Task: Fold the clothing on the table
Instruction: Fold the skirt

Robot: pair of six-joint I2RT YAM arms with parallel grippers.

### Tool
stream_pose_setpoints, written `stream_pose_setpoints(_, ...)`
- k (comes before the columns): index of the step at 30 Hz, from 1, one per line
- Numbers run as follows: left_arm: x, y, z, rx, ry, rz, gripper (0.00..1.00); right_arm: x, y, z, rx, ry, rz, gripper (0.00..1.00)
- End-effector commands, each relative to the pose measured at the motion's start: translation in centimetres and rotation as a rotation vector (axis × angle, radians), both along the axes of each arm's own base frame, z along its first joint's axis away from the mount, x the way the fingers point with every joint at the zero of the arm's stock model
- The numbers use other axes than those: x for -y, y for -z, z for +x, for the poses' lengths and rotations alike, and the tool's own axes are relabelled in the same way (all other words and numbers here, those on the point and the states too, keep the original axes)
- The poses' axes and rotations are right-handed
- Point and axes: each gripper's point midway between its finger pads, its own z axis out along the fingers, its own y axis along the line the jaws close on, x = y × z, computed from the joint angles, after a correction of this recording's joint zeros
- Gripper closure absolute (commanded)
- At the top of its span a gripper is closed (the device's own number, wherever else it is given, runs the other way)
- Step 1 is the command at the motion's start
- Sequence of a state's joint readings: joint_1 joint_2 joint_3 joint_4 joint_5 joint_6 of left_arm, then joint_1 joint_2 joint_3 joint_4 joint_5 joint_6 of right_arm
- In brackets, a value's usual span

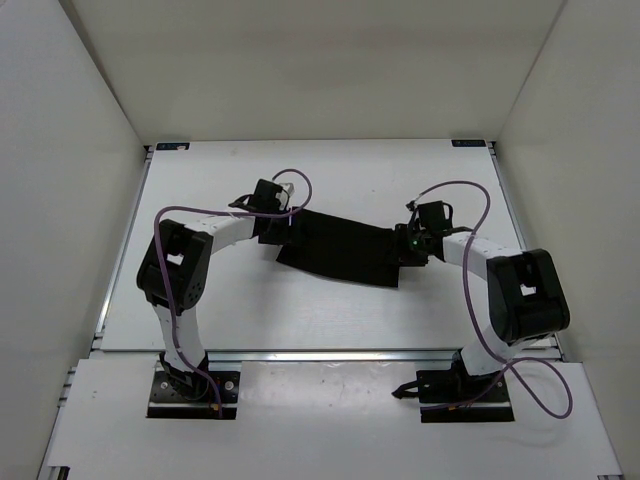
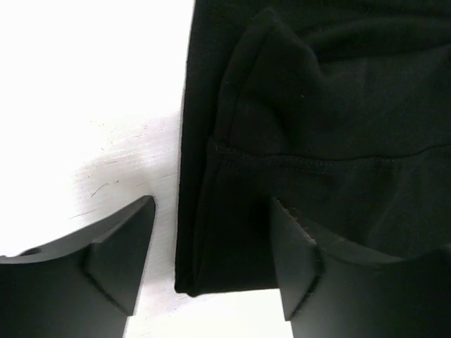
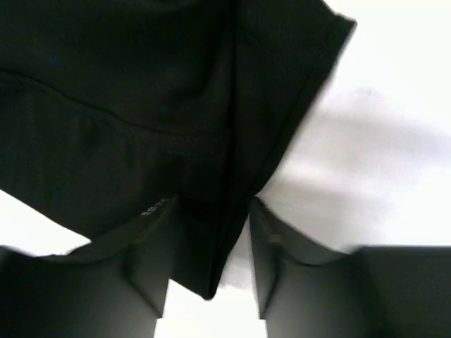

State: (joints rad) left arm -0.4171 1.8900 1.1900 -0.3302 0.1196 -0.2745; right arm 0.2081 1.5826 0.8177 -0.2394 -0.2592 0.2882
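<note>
The black clothing [image 1: 345, 250] lies as a flattened, partly folded strip in the middle of the white table [image 1: 300, 320]. My left gripper [image 1: 274, 234] is at its left end and my right gripper [image 1: 406, 250] at its right end. In the left wrist view the left gripper [image 2: 211, 246] is open and straddles a layered corner of the clothing [image 2: 317, 127], with its left finger [image 2: 120, 246] over bare table. In the right wrist view the right gripper [image 3: 211, 246] is open around an edge of the clothing [image 3: 141, 105]. A gap shows beside its right finger [image 3: 278, 260].
White walls [image 1: 70, 150] close in the table on the left, back and right. An aluminium rail [image 1: 330, 352] runs along the near edge, in front of both arm bases. Purple cables [image 1: 470, 300] loop beside each arm.
</note>
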Motion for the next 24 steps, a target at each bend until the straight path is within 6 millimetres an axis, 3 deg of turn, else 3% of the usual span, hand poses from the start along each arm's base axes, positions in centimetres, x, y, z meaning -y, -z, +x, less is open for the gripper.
stream_pose_setpoints(1, 0.1, -1.4, 0.2, 0.031, -0.037, -0.049, 0.28, -0.1, 0.4, 1.4, 0.023, -0.007, 0.0, 0.63)
stream_pose_setpoints(2, 0.3, -1.3, 0.1, 0.027, -0.033, -0.052, 0.31, -0.1, 0.8, 1.2, 0.009, -0.006, 0.001, 0.72)
stream_pose_setpoints(4, 0.2, -0.7, 0.1, 0.008, -0.056, -0.051, 0.39, 0.1, 1.4, 1.2, -0.006, -0.006, 0.014, 0.77)
stream_pose_setpoints(7, 0.4, 0.0, -0.4, -0.019, -0.068, -0.046, 0.64, 0.4, 1.6, 1.6, -0.011, -0.003, 0.022, 0.93)
stream_pose_setpoints(8, 0.8, 0.2, -0.7, -0.029, -0.068, -0.055, 0.78, 0.6, 1.7, 1.9, -0.01, -0.008, 0.011, 0.99)
stream_pose_setpoints(9, 1.1, 0.5, -0.9, -0.042, -0.079, -0.066, 0.89, 0.6, 1.1, 2.4, 0.003, -0.018, 0.013, 1.0)
stream_pose_setpoints(10, 1.2, 0.1, -0.8, -0.04, -0.079, -0.076, 0.94, 1.0, 1.3, 2.3, -0.014, -0.013, 0.006, 1.0)
stream_pose_setpoints(11, 1.7, 0.4, -1.2, -0.056, -0.079, -0.089, 1.0, 1.5, 0.7, 3.5, 0.013, -0.008, -0.011, 1.0)
stream_pose_setpoints(13, 2.1, 0.4, -1.5, -0.056, -0.087, -0.103, 1.0, 2.0, -0.4, 4.7, 0.021, -0.017, -0.022, 1.0)
stream_pose_setpoints(15, 3.0, 0.6, -2.0, -0.074, -0.097, -0.148, 1.0, 2.6, -2.6, 7.0, 0.074, -0.031, -0.042, 1.0)
stream_pose_setpoints(16, 3.6, 0.3, -2.0, -0.067, -0.092, -0.179, 1.0, 2.7, -2.8, 7.0, 0.062, -0.042, -0.05, 1.0)
stream_pose_setpoints(19, 4.8, 0.5, -2.5, -0.073, -0.095, -0.229, 1.0, 2.4, -6.4, 9.7, 0.152, -0.091, -0.089, 1.0)
stream_pose_setpoints(22, 6.1, 0.8, -2.9, -0.084, -0.089, -0.278, 1.0, 0.2, -9.6, 11.2, 0.231, -0.186, -0.12, 1.0)
stream_pose_setpoints(24, 6.5, 0.9, -2.7, -0.078, -0.088, -0.317, 1.0, -2.2, -10.2, 11.2, 0.248, -0.279, -0.148, 1.0)
